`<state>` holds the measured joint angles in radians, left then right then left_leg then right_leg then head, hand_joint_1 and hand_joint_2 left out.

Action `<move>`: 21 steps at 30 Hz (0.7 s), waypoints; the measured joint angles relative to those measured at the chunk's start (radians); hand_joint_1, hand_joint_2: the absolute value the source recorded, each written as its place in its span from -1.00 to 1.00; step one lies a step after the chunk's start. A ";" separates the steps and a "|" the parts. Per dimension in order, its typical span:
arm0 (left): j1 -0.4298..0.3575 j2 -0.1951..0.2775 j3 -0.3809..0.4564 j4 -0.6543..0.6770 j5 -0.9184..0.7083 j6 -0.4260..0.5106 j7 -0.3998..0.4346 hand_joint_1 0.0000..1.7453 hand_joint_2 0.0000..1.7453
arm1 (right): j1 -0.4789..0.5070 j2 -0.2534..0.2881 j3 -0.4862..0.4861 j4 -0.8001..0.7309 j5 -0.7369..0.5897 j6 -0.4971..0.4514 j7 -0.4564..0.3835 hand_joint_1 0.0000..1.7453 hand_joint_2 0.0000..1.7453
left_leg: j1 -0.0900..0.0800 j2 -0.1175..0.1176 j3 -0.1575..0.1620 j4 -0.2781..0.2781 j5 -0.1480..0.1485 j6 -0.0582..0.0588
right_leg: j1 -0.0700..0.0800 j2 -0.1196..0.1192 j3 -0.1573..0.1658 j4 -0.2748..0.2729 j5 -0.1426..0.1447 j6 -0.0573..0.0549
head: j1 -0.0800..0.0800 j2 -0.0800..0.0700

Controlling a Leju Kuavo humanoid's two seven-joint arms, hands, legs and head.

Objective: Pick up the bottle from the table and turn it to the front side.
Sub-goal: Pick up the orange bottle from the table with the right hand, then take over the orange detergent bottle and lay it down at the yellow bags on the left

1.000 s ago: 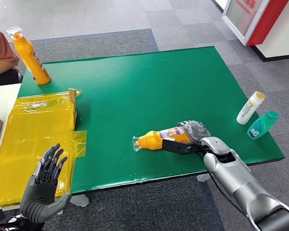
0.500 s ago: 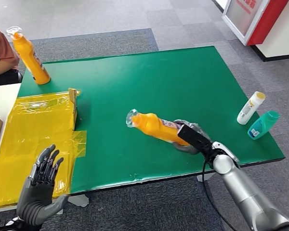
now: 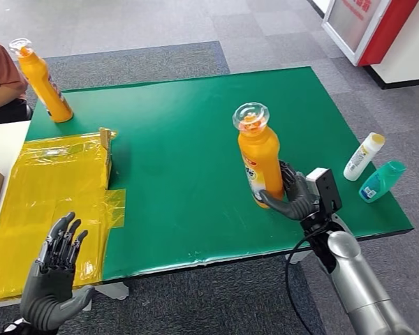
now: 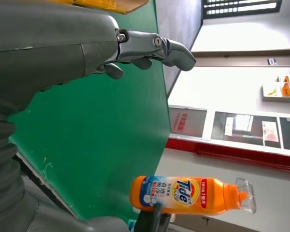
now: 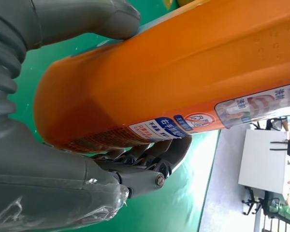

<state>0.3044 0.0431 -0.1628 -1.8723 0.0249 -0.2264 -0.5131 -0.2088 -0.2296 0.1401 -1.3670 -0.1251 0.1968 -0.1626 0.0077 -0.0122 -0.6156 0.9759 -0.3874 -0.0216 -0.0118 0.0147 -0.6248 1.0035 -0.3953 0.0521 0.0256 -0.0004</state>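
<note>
An orange detergent bottle (image 3: 258, 157) with a clear cap stands upright over the green table (image 3: 186, 160), right of centre. My right hand (image 3: 292, 195) grips its lower part, thumb on one side, fingers on the other. The right wrist view brings the bottle (image 5: 180, 82) close up, its label turned to the lower edge, clasped between thumb and fingers (image 5: 151, 166). In the left wrist view the same bottle (image 4: 183, 195) appears far off, showing its "Tide" label. My left hand (image 3: 54, 269) hovers off the table's near left corner with its fingers spread, holding nothing; it fills one side as the left hand (image 4: 63, 43).
A second orange bottle (image 3: 41, 80) stands at the far left corner beside a seated person (image 3: 2, 77). Yellow plastic sheeting (image 3: 47, 202) covers the left side. A white bottle (image 3: 363, 156) and a teal bottle (image 3: 381, 180) stand near the right edge.
My right hand has lifted the bottle from lying on the table and swung it upright, cap now up. The left hand has sunk slightly.
</note>
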 joint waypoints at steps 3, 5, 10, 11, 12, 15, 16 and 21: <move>-0.003 0.002 -0.005 0.001 0.004 0.004 0.001 -1.00 1.00 | 0.020 0.016 -0.003 -0.027 -0.039 0.010 -0.023 1.00 1.00 | 0.000 0.000 0.000 0.000 0.000 0.000 | 0.000 0.000 0.000 0.000 0.000 0.000 | 0.000 0.000; -0.014 0.003 -0.012 0.007 0.007 0.011 0.013 -1.00 1.00 | 0.037 0.037 0.002 -0.056 -0.045 0.007 -0.042 1.00 1.00 | 0.000 0.000 0.000 0.000 0.000 0.000 | 0.000 0.000 0.000 0.000 0.000 0.000 | 0.000 0.000; -0.096 -0.003 -0.049 0.044 0.046 0.000 0.074 -1.00 1.00 | 0.054 0.096 0.072 -0.110 0.106 -0.088 -0.079 1.00 1.00 | 0.000 0.000 0.000 0.000 0.001 -0.001 | 0.001 0.000 0.000 0.000 0.000 -0.001 | 0.000 0.000; -0.120 -0.006 -0.059 0.052 0.047 0.003 0.086 -1.00 1.00 | 0.053 0.107 0.093 -0.116 0.135 -0.107 -0.083 1.00 1.00 | 0.000 0.000 0.000 0.000 0.001 -0.001 | 0.001 0.000 0.000 0.000 0.000 -0.001 | 0.000 0.000; -0.145 -0.009 -0.071 0.060 0.047 0.009 0.100 -1.00 1.00 | 0.053 0.118 0.116 -0.121 0.158 -0.123 -0.087 1.00 1.00 | 0.001 0.000 0.000 0.000 0.002 -0.002 | 0.001 0.000 0.000 0.000 0.000 -0.001 | 0.000 0.000; -0.230 -0.016 -0.110 0.085 0.035 0.047 0.144 -1.00 1.00 | 0.051 0.146 0.183 -0.131 0.225 -0.178 -0.094 1.00 1.00 | 0.001 0.000 0.000 0.000 0.002 -0.002 | 0.001 0.000 0.000 0.000 0.001 -0.001 | 0.000 0.000; -0.258 -0.018 -0.124 0.093 0.029 0.060 0.157 -1.00 1.00 | 0.050 0.154 0.204 -0.133 0.250 -0.198 -0.096 1.00 1.00 | 0.001 0.000 0.000 0.000 0.002 -0.002 | 0.001 0.000 0.000 0.000 0.001 -0.001 | 0.000 0.000; -0.363 -0.023 -0.188 0.119 0.018 0.087 0.203 -1.00 1.00 | 0.044 0.180 0.279 -0.136 0.330 -0.260 -0.097 1.00 1.00 | 0.001 0.000 0.000 0.000 0.002 -0.002 | 0.000 0.000 0.000 0.000 0.002 -0.001 | 0.000 0.000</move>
<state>-0.0586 0.0205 -0.3503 -1.7529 0.0432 -0.1398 -0.3097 -0.1649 -0.0496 0.4193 -1.5025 0.2053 -0.0628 -0.2594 0.0083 -0.0122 -0.6154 0.9759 -0.3851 -0.0232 -0.0114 0.0146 -0.6251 1.0038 -0.3936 0.0506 0.0256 -0.0004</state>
